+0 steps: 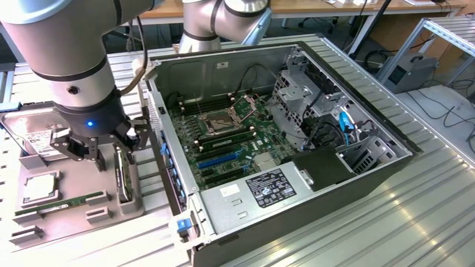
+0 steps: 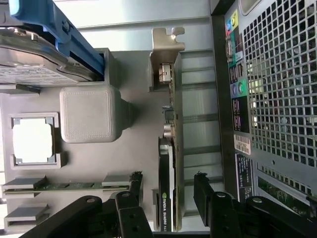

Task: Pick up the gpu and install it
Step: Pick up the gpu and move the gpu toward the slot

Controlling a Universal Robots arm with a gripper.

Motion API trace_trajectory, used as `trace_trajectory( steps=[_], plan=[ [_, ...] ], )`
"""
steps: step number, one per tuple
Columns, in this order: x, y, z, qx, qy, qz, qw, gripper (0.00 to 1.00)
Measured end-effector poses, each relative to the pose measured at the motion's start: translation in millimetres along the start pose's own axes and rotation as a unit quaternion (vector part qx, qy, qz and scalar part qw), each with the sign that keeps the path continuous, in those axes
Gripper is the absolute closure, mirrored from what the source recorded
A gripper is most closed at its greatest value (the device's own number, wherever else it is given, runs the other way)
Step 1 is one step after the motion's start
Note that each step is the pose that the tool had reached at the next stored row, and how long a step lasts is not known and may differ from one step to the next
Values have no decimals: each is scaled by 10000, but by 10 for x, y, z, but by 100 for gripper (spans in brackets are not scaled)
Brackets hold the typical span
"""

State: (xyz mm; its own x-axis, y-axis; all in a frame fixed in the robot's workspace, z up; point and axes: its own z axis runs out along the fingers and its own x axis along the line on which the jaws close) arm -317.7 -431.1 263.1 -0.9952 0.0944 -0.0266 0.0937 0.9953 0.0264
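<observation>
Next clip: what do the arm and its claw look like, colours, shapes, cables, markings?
The arm is silver-grey tubing with darker grey joint caps. Its black wrist section carries a small blue light. The claw is black, with two jointed link fingers. A pale cable runs alongside the arm.

Computer case (image 2: pixel 282 74): bare grey sheet metal, dull sheen, rear panel perforated. Holder tray (image 2: pixel 89 114) beside the case: grey plastic, matt, finely grained. The gpu (image 2: pixel 167 198) nearest the case: smooth black edge, bright silver metal bracket. Table (image 1: pixel 386 239) beneath the case: ribbed metal, reflective.
</observation>
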Motion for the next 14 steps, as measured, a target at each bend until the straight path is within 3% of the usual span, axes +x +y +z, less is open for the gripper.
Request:
trace_trajectory(
  steps=[5, 14],
  plan=[
    [18, 112, 53, 7, -1, 23, 10000, 46],
    [50, 221, 154, 21, -3, 63, 10000, 46]
  ],
)
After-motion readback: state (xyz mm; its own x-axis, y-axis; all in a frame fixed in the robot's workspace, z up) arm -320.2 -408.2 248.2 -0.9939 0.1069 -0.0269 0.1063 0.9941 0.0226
